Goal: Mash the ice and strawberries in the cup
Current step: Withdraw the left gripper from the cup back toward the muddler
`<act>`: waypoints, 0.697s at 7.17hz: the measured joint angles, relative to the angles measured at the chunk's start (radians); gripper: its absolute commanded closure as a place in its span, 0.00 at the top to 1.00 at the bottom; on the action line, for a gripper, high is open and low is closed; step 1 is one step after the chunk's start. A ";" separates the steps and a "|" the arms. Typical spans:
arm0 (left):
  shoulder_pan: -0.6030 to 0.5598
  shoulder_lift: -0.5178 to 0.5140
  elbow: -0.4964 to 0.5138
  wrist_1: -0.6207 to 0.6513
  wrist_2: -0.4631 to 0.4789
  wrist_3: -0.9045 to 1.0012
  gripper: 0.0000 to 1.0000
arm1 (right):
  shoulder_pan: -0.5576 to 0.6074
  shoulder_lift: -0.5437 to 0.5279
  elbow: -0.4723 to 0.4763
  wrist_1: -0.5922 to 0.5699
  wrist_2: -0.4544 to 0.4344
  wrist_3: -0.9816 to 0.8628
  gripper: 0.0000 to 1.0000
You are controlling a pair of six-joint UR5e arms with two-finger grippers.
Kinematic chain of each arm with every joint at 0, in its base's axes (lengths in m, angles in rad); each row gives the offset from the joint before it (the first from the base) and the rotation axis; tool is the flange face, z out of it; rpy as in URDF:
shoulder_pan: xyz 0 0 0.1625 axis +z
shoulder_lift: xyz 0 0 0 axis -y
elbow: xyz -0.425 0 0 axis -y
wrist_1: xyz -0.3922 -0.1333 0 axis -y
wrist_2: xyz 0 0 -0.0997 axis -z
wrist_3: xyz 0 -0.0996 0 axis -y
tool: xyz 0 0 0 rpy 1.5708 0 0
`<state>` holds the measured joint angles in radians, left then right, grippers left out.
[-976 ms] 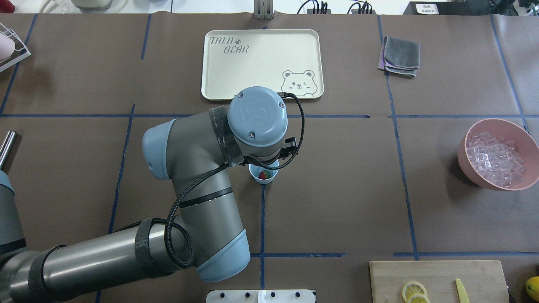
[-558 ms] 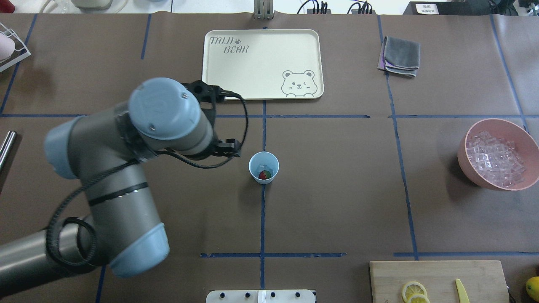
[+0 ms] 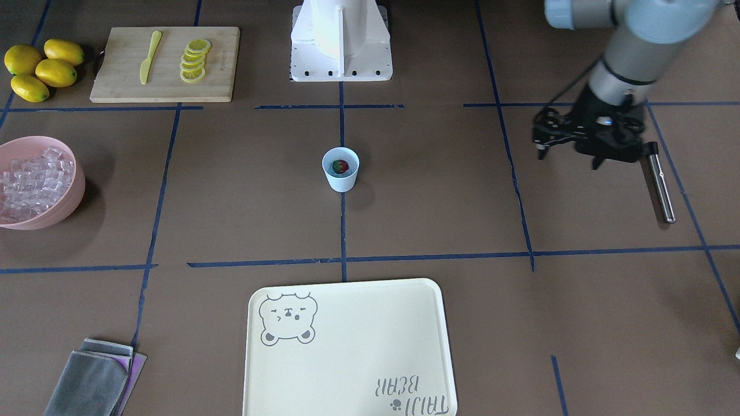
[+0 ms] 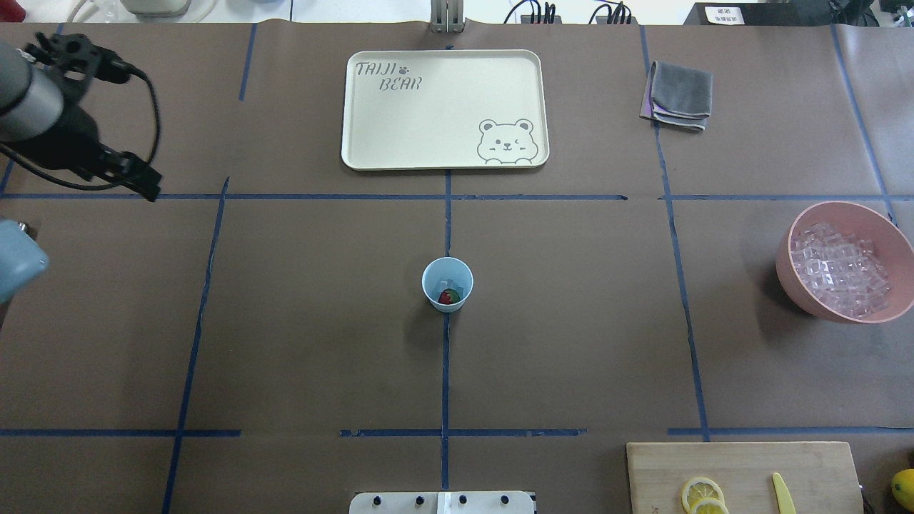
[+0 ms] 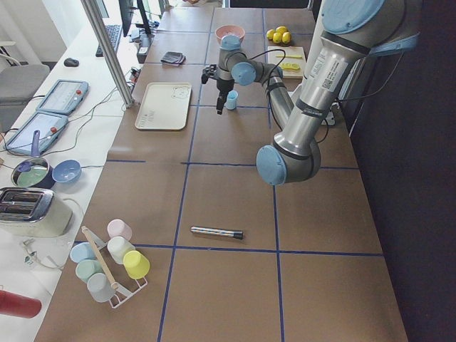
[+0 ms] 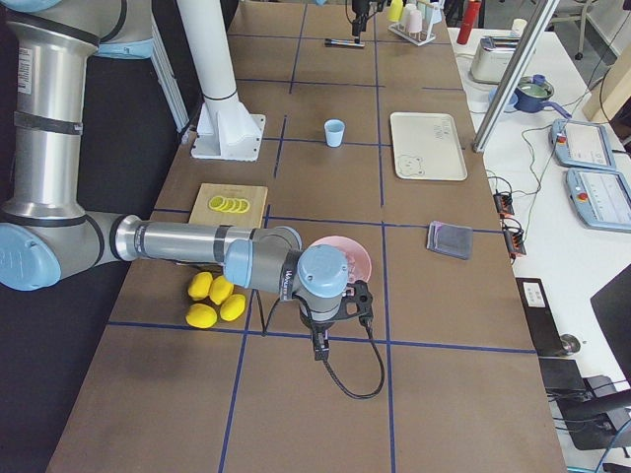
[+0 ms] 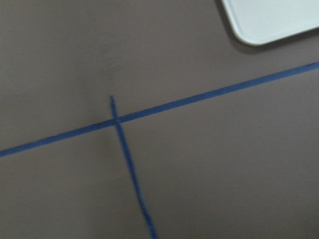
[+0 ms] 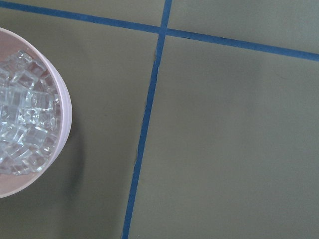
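The pale-blue cup point(image 4: 447, 284) stands upright at the table's middle, also seen from the front point(image 3: 340, 169). A red strawberry point(image 4: 447, 298) with a green top lies inside it, next to a pale, glassy bit of ice. Far more ice point(image 4: 841, 268) fills the pink bowl point(image 4: 792, 282). My left gripper point(image 3: 617, 159) hangs open and empty well off to the cup's side, just beside a metal rod point(image 3: 660, 185). My right gripper point(image 6: 319, 341) hovers by the pink bowl point(image 6: 361, 258); it is open and empty. Its wrist view shows only the ice point(image 8: 25, 124) and table.
A cream tray point(image 4: 444, 157) lies beyond the cup and a folded grey cloth point(image 4: 680, 94) at the far right. A cutting board point(image 3: 121, 86) with lemon slices point(image 3: 194, 59) and a yellow knife sits beside whole lemons point(image 3: 40, 69). A rack of cups point(image 5: 114, 267) stands past the rod.
My left arm has swung from above the cup far out to the left side of the table, near the rod. The cup and strawberry have stayed put.
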<state>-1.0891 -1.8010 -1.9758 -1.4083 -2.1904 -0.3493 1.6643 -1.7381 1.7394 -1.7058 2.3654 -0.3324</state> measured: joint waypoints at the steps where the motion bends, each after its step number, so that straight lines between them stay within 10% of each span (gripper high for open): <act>1: -0.122 0.067 0.051 -0.003 -0.074 0.164 1.00 | 0.000 0.000 0.000 0.000 0.000 0.000 1.00; 5: -0.321 0.259 0.198 -0.165 -0.157 0.401 1.00 | 0.000 0.000 0.001 0.000 0.000 0.001 0.99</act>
<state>-1.4103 -1.5417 -1.7782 -1.5735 -2.3471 0.0521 1.6643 -1.7380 1.7408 -1.7058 2.3654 -0.3315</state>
